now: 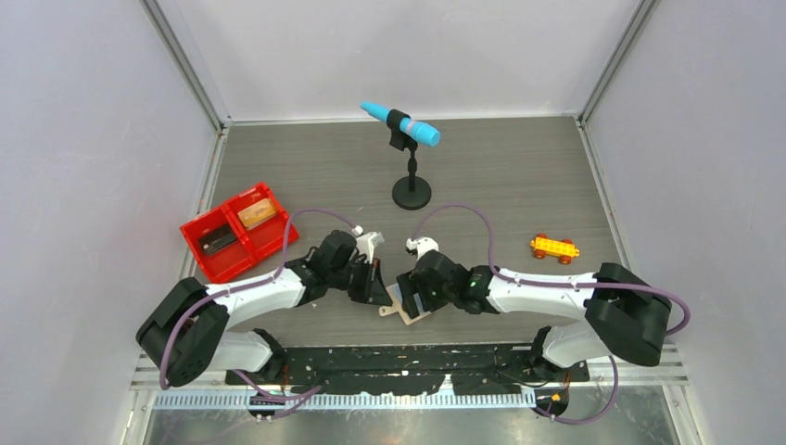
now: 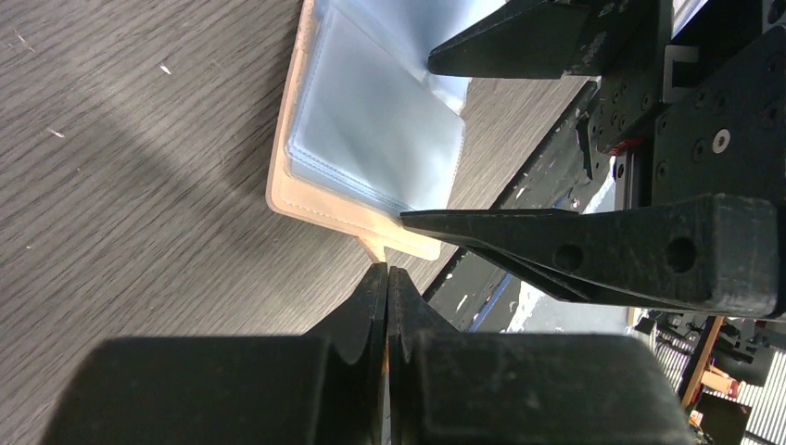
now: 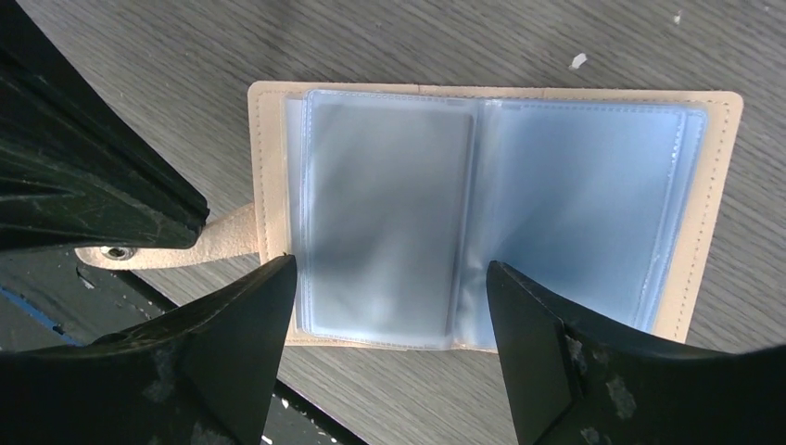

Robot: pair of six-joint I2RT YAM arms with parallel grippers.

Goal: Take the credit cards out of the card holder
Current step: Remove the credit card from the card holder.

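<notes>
From above, the left tool [image 2: 387,271] and right tool [image 3: 391,269] hide most of the flat tan leather card holder [image 3: 482,185] (it lies open on the grey tabletop [image 1: 500,176]). The left is closed tight at its side tab [image 3: 227,236], grip unclear. The right gapes wide, empty.

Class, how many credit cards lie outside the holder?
2, both in the red tray: a dark card in its left compartment, a tan-orange card in its right. Others may hide in the holder.
</notes>
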